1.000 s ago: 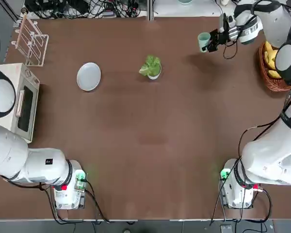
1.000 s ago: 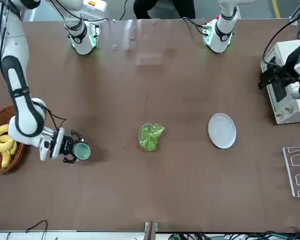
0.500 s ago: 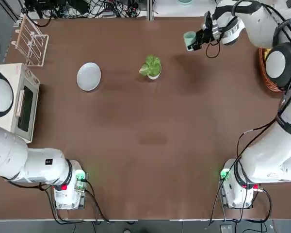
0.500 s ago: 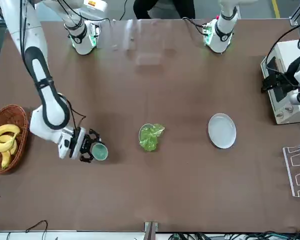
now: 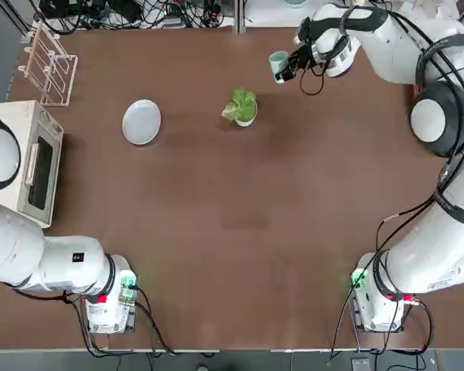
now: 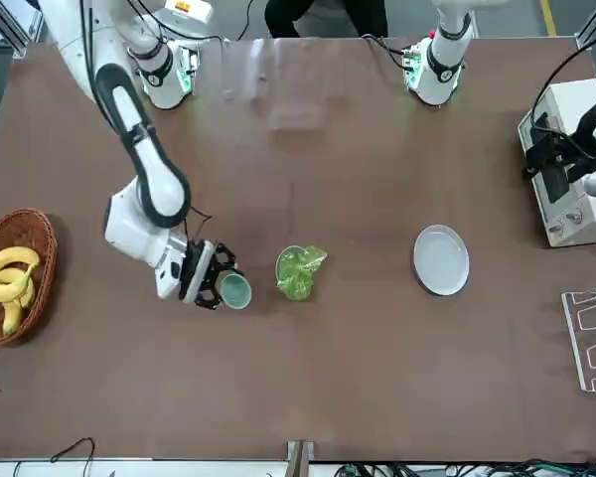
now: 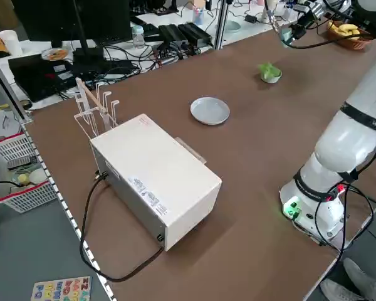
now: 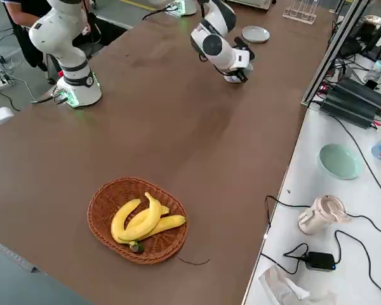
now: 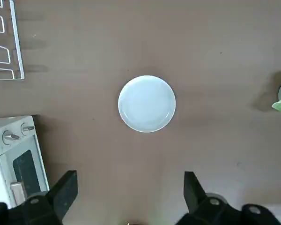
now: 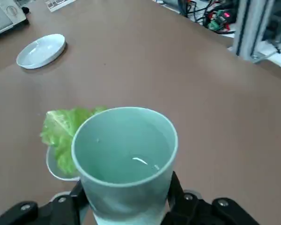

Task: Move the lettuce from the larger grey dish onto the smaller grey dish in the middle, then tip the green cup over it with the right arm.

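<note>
While the green cup (image 5: 278, 62) is sitting clamped between the right gripper (image 5: 288, 66) fingers, it is hanging above the table (image 5: 240, 201), near the lettuce (image 5: 240, 104) in the smaller grey dish (image 5: 246, 120). Cup is upright, mouth facing up. Larger grey dish (image 5: 141, 121) is lying bare, well apart. Left gripper (image 9: 131, 206) is hanging open, empty, high over that dish.

Smaller grey dish (image 5: 246, 120): largely covered by the lettuce (image 5: 240, 104) in the top view; only a sliver of rim shows. Right hand (image 10: 126, 206): its fingers sit behind the green cup (image 10: 126, 159) in the right wrist view and are cut off by the picture's edge. Left hand (image 9: 129, 194): finger bases cut off by the edge. Right side view: lettuce and cup hidden behind the arm.
</note>
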Controlling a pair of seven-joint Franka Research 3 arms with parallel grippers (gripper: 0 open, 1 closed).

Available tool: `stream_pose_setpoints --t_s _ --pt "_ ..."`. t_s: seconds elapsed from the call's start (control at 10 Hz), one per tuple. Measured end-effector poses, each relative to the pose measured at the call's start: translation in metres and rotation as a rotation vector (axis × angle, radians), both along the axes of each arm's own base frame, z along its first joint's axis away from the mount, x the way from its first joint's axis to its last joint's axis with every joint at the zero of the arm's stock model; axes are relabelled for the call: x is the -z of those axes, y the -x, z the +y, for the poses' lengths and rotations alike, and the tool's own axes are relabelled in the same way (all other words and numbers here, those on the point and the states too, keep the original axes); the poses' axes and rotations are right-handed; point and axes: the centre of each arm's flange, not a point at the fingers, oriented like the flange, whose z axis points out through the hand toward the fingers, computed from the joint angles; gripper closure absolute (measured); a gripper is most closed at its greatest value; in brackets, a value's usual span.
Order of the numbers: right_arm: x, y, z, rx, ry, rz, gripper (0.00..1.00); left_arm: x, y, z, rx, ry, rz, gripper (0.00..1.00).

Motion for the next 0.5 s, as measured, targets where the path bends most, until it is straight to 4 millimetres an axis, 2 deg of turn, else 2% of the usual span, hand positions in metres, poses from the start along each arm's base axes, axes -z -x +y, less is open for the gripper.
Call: stream_pose_setpoints --t_s 0.3,0.5 --pt "0.005 0.030 0.044 0.004 0.036 0.025 0.32 0.003 -0.001 0.004 -0.021 -0.050 0.006 0.00" --pt "0.000 0.049 0.060 0.019 0.057 0.059 0.32 0.004 -0.001 0.006 -0.031 -0.059 0.007 0.00"
